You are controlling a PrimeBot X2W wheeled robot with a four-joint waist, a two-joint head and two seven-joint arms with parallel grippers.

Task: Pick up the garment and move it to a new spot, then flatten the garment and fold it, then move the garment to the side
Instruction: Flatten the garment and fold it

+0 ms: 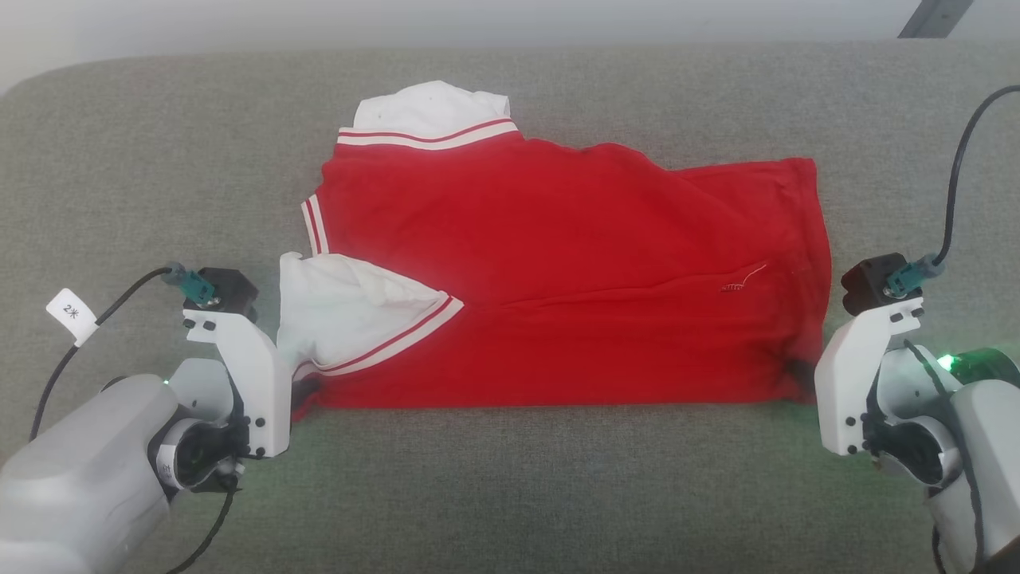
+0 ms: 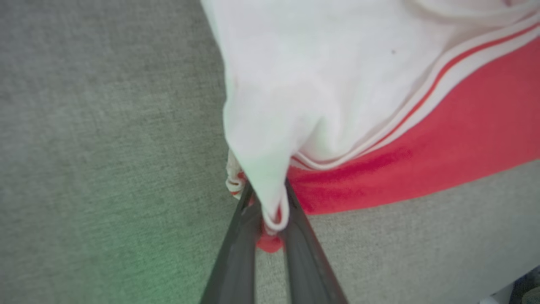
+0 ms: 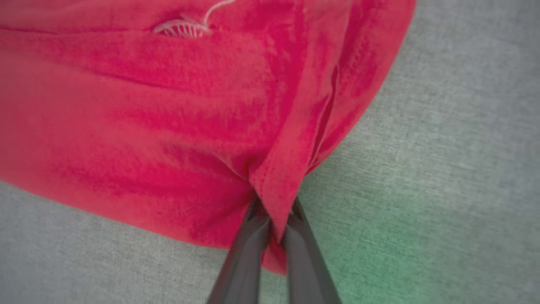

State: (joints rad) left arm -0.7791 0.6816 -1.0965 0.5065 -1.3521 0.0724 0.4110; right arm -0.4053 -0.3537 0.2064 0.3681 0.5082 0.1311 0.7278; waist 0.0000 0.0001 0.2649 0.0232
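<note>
Gripped shirt (image 1: 558, 255) at both near corners on the grey cushion (image 1: 510, 494): left tool (image 2: 270, 198) closed on bunched white sleeve and red cloth, right tool (image 3: 276, 207) closed on red hem corner, rest of shirt spread flat between the two.

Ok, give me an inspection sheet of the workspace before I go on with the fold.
Surface: grey fabric surface, flat.
Job's things: garment lying sideways, near white sleeve folded onto the red body.
Clutter: nothing seen.
Tools: left tool shut on the garment's near sleeve-side corner; right tool shut on its near hem corner.
Cables: tagged black cable at left wrist; black cable at right wrist.
Surroundings: pale strip beyond the surface, dark bar.
</note>
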